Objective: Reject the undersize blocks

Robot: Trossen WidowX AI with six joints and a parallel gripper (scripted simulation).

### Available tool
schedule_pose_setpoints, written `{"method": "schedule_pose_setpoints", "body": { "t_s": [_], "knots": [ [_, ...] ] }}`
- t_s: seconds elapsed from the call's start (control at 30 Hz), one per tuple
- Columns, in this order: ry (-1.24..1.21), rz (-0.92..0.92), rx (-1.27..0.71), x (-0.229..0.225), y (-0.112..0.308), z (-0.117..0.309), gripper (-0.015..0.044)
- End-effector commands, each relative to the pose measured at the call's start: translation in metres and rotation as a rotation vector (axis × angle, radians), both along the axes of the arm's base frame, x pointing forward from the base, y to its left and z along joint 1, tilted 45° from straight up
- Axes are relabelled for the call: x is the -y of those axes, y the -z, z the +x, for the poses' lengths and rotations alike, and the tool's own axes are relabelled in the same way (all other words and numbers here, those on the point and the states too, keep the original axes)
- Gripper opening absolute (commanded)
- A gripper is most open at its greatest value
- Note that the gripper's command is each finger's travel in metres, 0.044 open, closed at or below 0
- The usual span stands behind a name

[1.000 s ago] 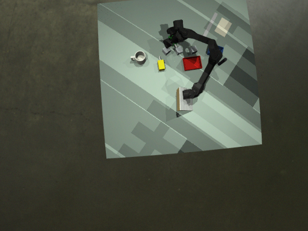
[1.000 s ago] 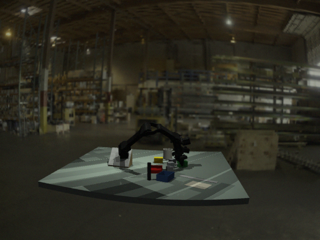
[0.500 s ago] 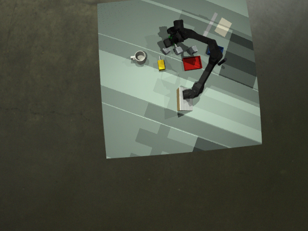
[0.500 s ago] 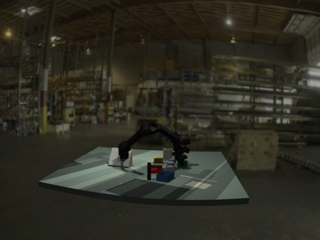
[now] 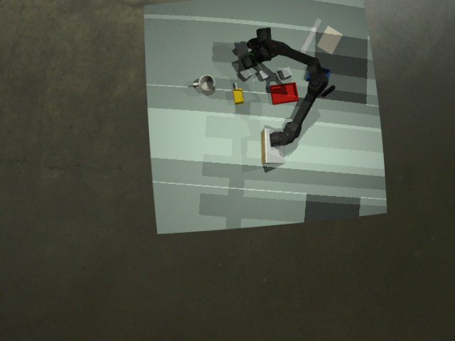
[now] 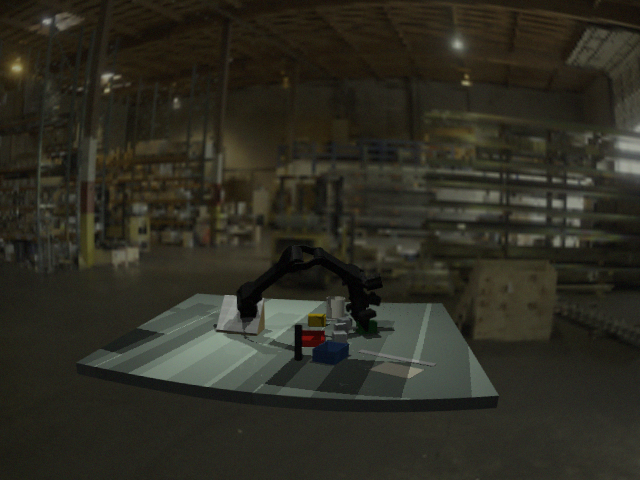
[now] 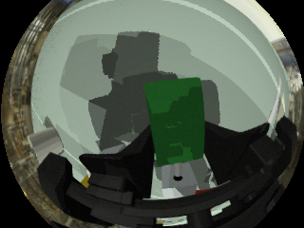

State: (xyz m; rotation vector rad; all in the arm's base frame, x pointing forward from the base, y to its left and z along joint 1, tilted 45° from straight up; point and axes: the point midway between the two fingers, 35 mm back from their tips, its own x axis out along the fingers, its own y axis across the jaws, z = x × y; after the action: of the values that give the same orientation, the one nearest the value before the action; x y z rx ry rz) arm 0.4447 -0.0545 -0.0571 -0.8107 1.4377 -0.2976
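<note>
Mug [image 5: 206, 83] [image 6: 336, 307] [image 7: 46, 142] stands well to the left of the red tray, as the top view shows things. Nearer that tray's left side lies a yellow block [image 5: 237, 96] [image 6: 316, 319] with a grey pin. The left steel block [image 5: 244, 74] sits beyond the tray's far left corner. Above the steel blocks, the gripper [image 5: 252, 57] [image 6: 368, 326] [image 7: 173, 123] is clamped on the green gauge [image 5: 252, 54] [image 6: 371, 326] [image 7: 175, 121]; its pin is at a block's dark hole, but I cannot tell how deep. The middle steel block [image 5: 262, 74] is closer to the tray, and a pale wedge [image 5: 275, 155] [image 6: 232, 316] stands on its near side. Just behind the red tray [image 5: 284, 93] [image 6: 313, 338] is the right steel block [image 5: 284, 73]. Right of the tray come a blue tray [image 5: 325, 74] [image 6: 330, 352], partly under the arm, and an upright black cylinder [image 5: 328, 91] [image 6: 298, 342].
</note>
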Motion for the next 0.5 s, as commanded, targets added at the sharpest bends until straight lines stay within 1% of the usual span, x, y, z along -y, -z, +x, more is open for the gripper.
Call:
{"method": "schedule_pose_setpoints", "body": {
  "t_s": [0.0,0.47],
  "knots": [
    [-0.004,0.000,0.004,-0.0009,-0.0013,0.0034,0.0000],
    [-0.004,0.000,0.004,-0.0023,0.0004,0.0106,0.0000]
  ]
}}
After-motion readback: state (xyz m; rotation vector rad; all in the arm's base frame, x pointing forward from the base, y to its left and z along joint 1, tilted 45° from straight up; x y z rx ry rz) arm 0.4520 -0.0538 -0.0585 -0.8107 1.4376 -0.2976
